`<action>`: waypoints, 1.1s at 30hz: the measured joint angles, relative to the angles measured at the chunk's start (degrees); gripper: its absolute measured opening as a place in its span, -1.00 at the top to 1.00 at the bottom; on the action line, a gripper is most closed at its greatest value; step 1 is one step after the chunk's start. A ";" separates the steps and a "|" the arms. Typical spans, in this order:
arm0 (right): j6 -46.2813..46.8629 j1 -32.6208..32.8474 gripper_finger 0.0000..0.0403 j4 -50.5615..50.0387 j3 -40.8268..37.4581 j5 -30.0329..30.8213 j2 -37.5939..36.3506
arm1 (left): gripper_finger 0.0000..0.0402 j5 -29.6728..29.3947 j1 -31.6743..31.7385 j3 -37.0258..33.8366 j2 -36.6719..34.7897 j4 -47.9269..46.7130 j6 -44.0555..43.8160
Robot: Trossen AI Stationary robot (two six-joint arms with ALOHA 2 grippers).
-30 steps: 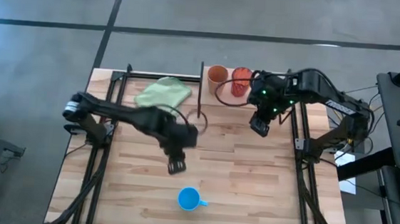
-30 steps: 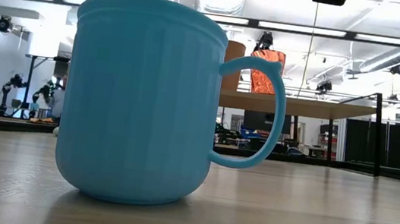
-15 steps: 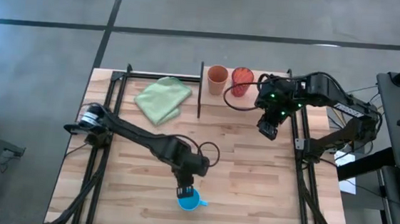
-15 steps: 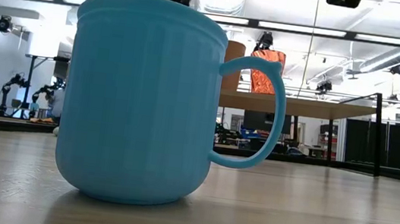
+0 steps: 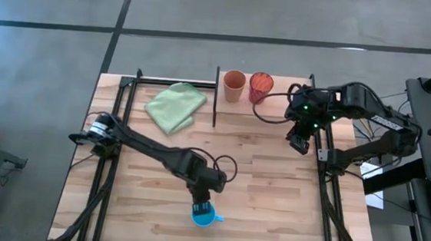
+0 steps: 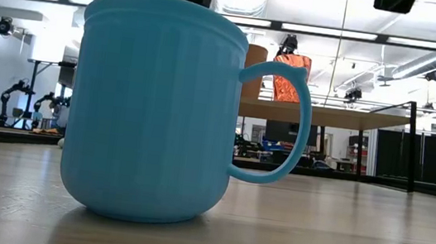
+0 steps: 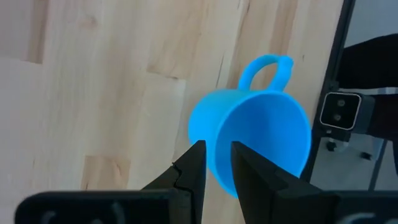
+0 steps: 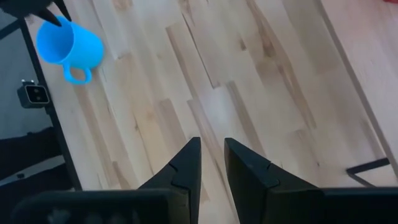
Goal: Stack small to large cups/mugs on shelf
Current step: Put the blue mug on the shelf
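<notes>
The bright blue handled mug [image 5: 206, 218] stands upright on its base near the table's front edge; it also fills the low view [image 6: 153, 106]. My left gripper [image 5: 202, 207] is just above the mug's rim and slightly open. The small light-orange cup [image 5: 234, 83] and the textured orange-red cup [image 5: 261, 84] stand side by side on the light-wood shelf [image 5: 274, 106] at the back. My right gripper [image 5: 299, 145] hangs slightly open and empty over the table, in front of the shelf's right end. My left gripper is above the mug's wall at the rim [image 7: 217, 140], on the side away from the handle [image 7: 267, 65]. Both fingers are still above the mug. The fingers come from above, pointing down. The mug stands upright on the table.
A pale green folded cloth [image 5: 175, 106] lies at the back left, beside the shelf's black upright frame [image 5: 216, 97]. Black rails run along the table's left and right sides [image 5: 324, 156]. Bare wood planks lie between the mug and the shelf.
My left gripper has gone toward the table's near edge and down to just above the blue mug's rim. My right gripper has drawn away from the shelf toward the table's right edge. The mug has kept its place.
</notes>
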 joint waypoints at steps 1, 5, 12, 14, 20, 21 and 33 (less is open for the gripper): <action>0.01 0.00 0.67 0.06 -0.45 0.02 -0.26 | 0.70 0.00 -0.16 -0.08 0.00 -0.01 -0.02; -0.01 0.00 0.67 0.06 -1.13 0.00 -0.85 | 0.70 0.00 -0.73 -0.12 0.20 -0.10 -0.08; -0.21 0.00 0.67 0.27 -1.13 0.02 -1.01 | 0.70 -0.66 -1.03 -0.23 0.20 -0.07 -0.08; -0.21 0.00 0.67 0.28 -1.13 0.02 -1.07 | 0.70 -1.87 -1.01 -0.23 0.20 -0.07 -0.10; -0.21 0.00 0.67 0.28 -1.13 0.02 -1.30 | 0.70 -2.51 -0.99 -0.25 0.20 -0.03 -0.21; -0.21 0.00 0.67 0.28 -1.13 0.02 -1.30 | 0.70 -2.53 -1.03 -0.25 0.20 -0.02 -0.21; -0.01 -0.01 0.67 0.23 -1.13 0.02 -1.30 | 0.70 -2.60 -0.98 -5.34 0.20 4.87 -5.89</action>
